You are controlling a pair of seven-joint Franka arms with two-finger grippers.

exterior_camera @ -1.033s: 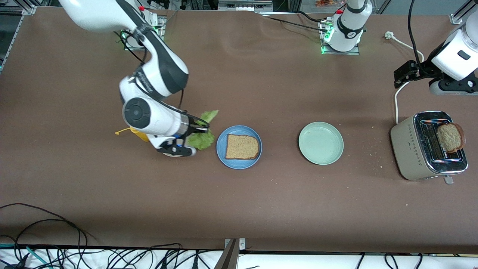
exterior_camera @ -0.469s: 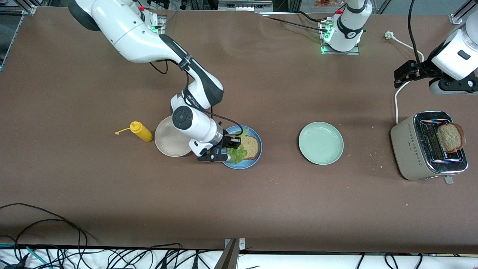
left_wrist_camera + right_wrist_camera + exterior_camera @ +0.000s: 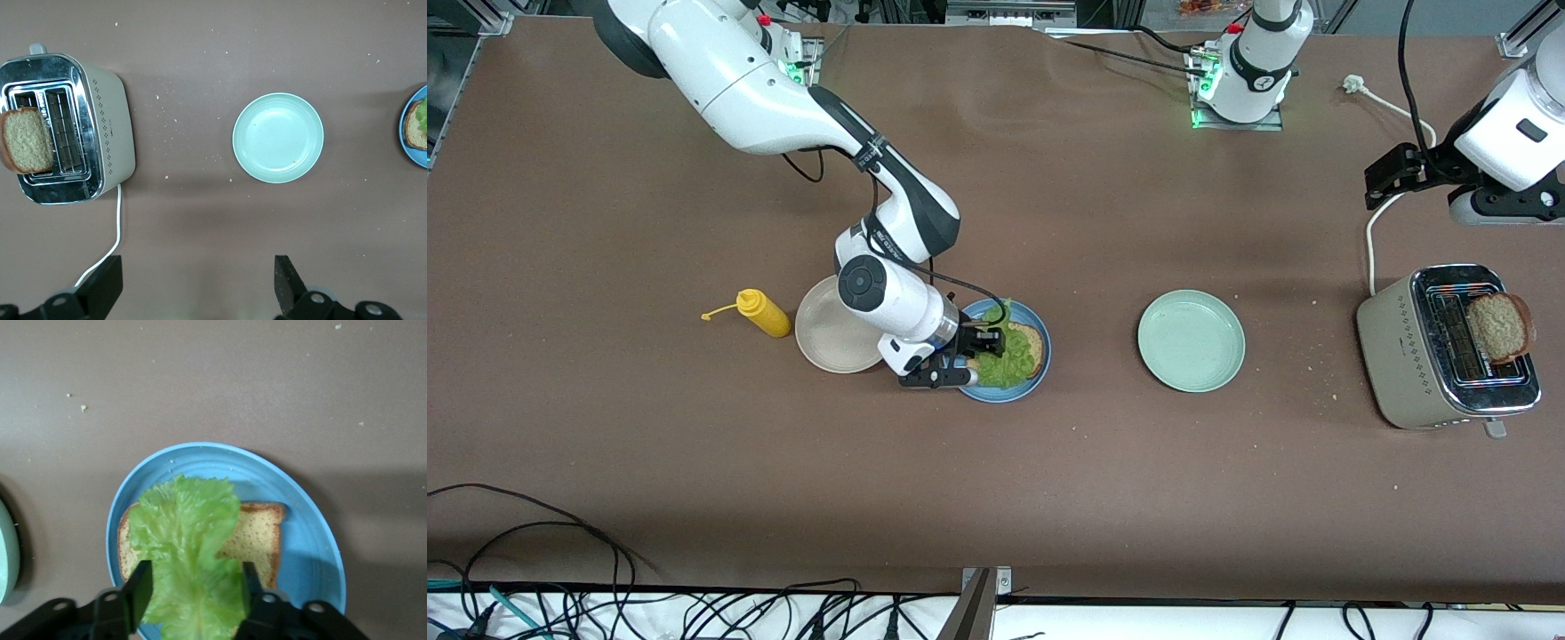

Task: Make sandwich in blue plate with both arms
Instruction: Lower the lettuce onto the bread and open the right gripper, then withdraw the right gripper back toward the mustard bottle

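Observation:
The blue plate [image 3: 1040,373] holds one slice of brown bread [image 3: 1033,340] with a green lettuce leaf [image 3: 1005,356] lying flat on it. My right gripper [image 3: 978,351] is low over the plate's rim at the right arm's end, open. In the right wrist view the fingers [image 3: 141,583] stand either side of the lettuce [image 3: 187,533], over the bread [image 3: 257,533] and plate [image 3: 313,540]. A second bread slice [image 3: 1498,327] stands in the toaster [image 3: 1414,356]. My left gripper [image 3: 1383,182] waits open and empty in the air near the toaster.
A pale green plate [image 3: 1192,340] sits between the blue plate and the toaster. A beige plate [image 3: 827,338] and a yellow squeeze bottle [image 3: 760,311] lie toward the right arm's end. The toaster's white cord [image 3: 1371,240] runs toward the left arm's base.
The right arm carried the lettuce from beside the beige plate to over the blue plate. The leaf has gone from hanging in the gripper to lying spread on the bread. The left arm has not moved.

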